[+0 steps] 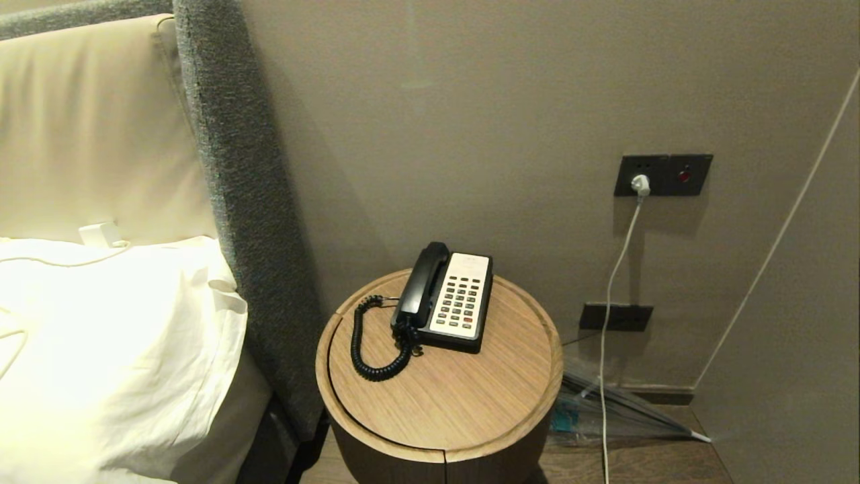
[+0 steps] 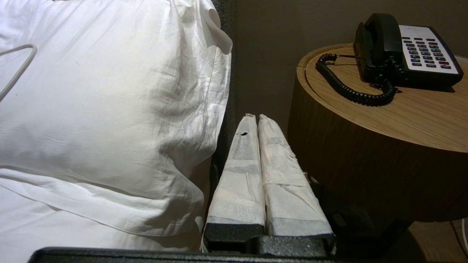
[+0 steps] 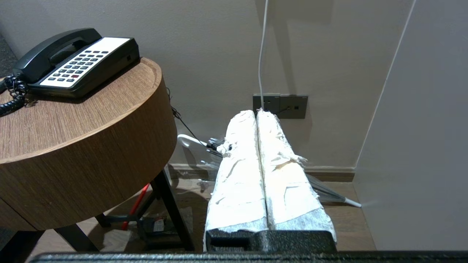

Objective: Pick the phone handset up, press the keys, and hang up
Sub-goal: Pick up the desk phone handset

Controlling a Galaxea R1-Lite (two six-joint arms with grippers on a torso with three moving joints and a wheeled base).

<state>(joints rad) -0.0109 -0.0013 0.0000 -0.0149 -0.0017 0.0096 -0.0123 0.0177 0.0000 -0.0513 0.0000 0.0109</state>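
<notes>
The glossy black phone handset (image 1: 420, 282) (image 2: 380, 40) (image 3: 55, 47) rests in its cradle on the left side of the black-and-white phone base (image 1: 457, 306), which stands on a round wooden side table (image 1: 443, 396). The keys (image 1: 461, 301) (image 2: 426, 53) (image 3: 75, 67), grey with one red, fill the white faceplate. A black coiled cord (image 1: 366, 343) loops over the tabletop. Neither arm shows in the head view. My left gripper (image 2: 255, 117) hangs shut, below and left of the table, beside the bed. My right gripper (image 3: 256, 112) hangs shut, low to the table's right. Both hold nothing.
A bed with a white pillow (image 1: 114, 349) and a grey padded headboard (image 1: 248, 222) stands left of the table. On the wall are a socket panel (image 1: 662, 175) with a white cable (image 1: 615, 282). A folded umbrella (image 1: 618, 410) lies on the floor at the right.
</notes>
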